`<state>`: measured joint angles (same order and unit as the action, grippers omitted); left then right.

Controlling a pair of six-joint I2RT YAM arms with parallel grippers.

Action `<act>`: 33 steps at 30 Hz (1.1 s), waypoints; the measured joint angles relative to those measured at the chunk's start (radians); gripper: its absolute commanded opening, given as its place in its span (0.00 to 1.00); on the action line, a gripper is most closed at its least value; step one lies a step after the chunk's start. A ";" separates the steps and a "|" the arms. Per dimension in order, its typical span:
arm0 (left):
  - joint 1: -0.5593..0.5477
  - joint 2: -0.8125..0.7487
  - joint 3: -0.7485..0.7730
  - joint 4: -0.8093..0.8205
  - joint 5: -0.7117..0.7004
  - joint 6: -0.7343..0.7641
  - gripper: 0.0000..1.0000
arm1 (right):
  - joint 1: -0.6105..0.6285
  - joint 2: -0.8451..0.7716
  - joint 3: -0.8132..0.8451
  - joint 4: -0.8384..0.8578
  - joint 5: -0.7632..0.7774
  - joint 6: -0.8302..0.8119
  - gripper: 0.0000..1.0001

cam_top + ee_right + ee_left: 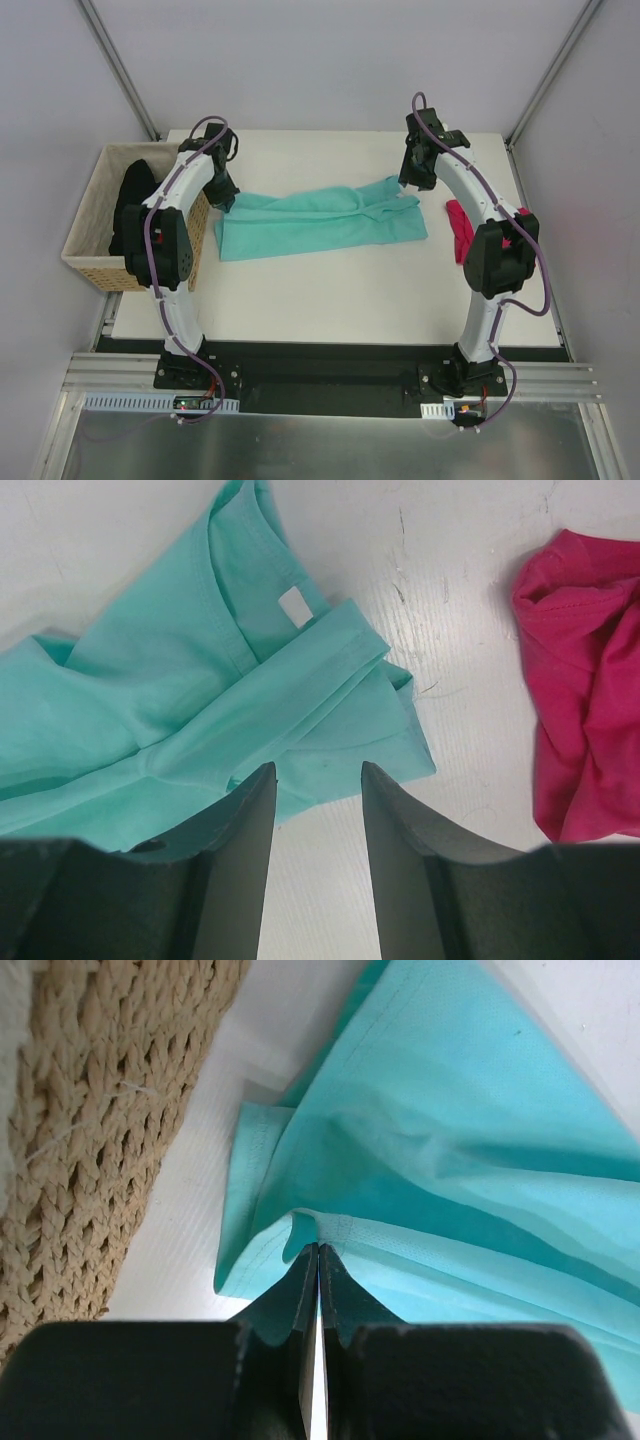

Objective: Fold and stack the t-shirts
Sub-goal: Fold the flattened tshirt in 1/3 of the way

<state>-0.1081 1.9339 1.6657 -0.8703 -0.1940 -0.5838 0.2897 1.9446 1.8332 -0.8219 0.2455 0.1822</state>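
Observation:
A teal-green t-shirt (310,220) lies stretched out and loosely folded lengthwise across the middle of the table. My left gripper (228,200) is at its left end, and in the left wrist view this gripper (318,1247) is shut on a puckered hem of the teal cloth (450,1160). My right gripper (408,183) hovers over the shirt's right end. There it (318,768) stands open over the edge of the teal shirt (200,680) with nothing between its fingers. A magenta-pink t-shirt (459,228) (585,680) lies crumpled to the right, partly behind the right arm.
A tan woven basket (85,215) (90,1140) stands at the table's left edge, close beside the left gripper, with black t-shirts (135,195) inside. Bare white table (330,290) lies in front of the teal shirt.

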 measured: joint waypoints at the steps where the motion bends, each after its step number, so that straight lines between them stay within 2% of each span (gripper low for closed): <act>1: 0.005 0.003 0.000 0.000 -0.001 0.000 0.00 | 0.000 0.003 0.006 -0.004 0.000 0.000 0.43; 22: 0.025 0.060 -0.013 -0.017 -0.071 -0.009 0.00 | 0.005 0.071 0.099 -0.036 -0.008 -0.004 0.43; 33: 0.026 0.143 0.099 -0.026 -0.087 -0.034 0.00 | 0.005 0.071 0.131 -0.068 0.000 -0.019 0.43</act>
<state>-0.0826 2.0766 1.7649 -0.8959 -0.2810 -0.6178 0.2943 2.0159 1.9640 -0.8894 0.2455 0.1631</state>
